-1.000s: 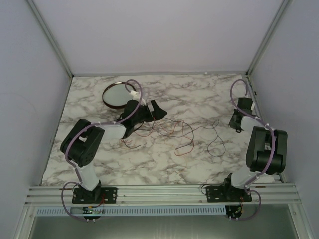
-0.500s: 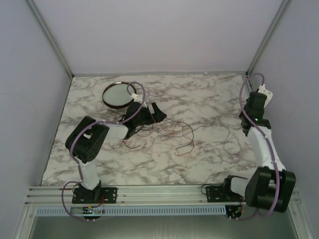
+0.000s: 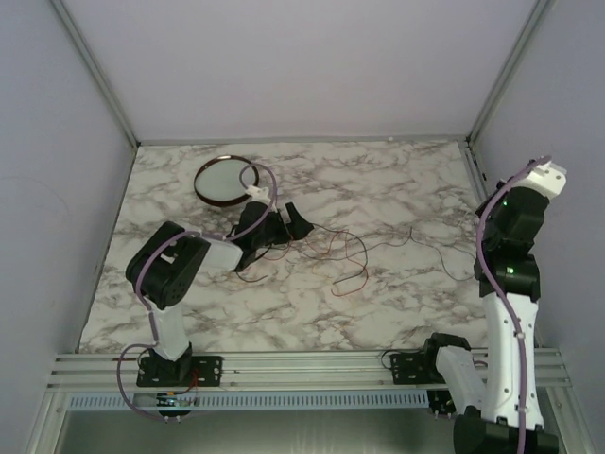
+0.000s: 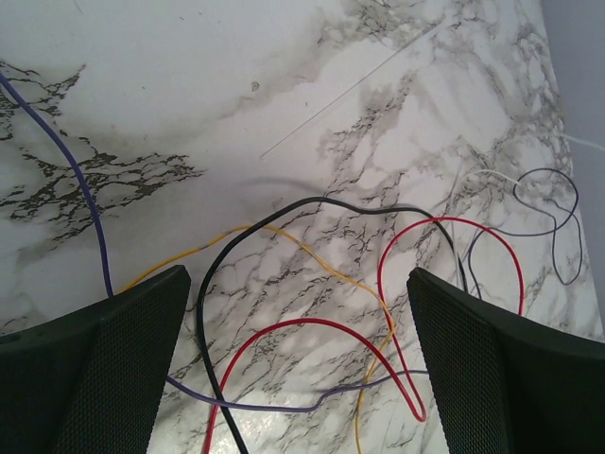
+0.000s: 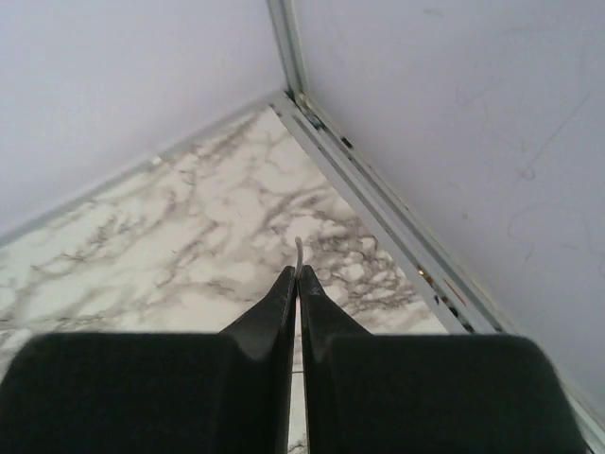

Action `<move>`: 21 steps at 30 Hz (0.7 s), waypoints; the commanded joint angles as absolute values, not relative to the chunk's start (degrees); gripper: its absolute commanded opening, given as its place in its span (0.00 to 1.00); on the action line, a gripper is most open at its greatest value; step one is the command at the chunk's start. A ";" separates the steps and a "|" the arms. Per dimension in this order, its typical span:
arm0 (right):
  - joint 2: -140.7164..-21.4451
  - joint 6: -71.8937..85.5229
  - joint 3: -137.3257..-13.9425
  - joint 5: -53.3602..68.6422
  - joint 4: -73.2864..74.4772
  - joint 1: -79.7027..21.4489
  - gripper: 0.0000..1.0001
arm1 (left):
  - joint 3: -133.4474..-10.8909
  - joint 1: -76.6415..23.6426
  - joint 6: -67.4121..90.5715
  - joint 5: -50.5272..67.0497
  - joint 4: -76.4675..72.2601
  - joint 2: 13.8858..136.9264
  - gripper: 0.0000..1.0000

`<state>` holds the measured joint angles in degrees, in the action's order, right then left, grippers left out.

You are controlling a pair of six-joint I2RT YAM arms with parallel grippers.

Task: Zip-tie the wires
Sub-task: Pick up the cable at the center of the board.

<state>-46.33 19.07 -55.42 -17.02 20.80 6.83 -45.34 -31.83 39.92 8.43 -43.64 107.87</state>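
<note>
Looking down, you see a marble worktop (image 3: 397, 312) inside pale lilac walls (image 3: 284, 66). The wires (image 3: 345, 248) lie mid-worktop, under your wide-apart left fingers (image 4: 95, 369). Only the right wrist view shows your right fingers (image 5: 274, 317) pressed together on a thin pale strip (image 5: 299, 250). That arm has swung up beside the right wall since a second ago

Across the middle of the table (image 3: 378, 180), the wires (image 3: 331, 251), ends trailing toward the right edge. Near the far left corner, a dish (image 3: 224, 180). Between dish and wires, over the tangle's left end, the left gripper (image 3: 280, 225). Above the far right corner, the right gripper (image 5: 297, 279).
</note>
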 commanded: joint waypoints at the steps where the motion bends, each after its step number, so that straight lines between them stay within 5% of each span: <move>1: -43.19 17.12 -59.59 -10.02 18.66 6.27 0.00 | -45.73 -32.16 37.45 8.21 -44.22 105.33 1.00; 12: -42.60 12.95 -60.25 22.34 14.16 6.15 0.00 | -63.41 -34.61 26.19 18.10 -37.79 92.77 1.00; 21: -42.94 13.53 -59.72 36.53 11.64 5.32 0.00 | -76.56 -45.67 23.91 25.25 -37.13 98.21 1.00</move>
<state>-43.16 13.23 -59.31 27.57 15.07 6.15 -73.63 -42.22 26.85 21.37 -37.56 94.70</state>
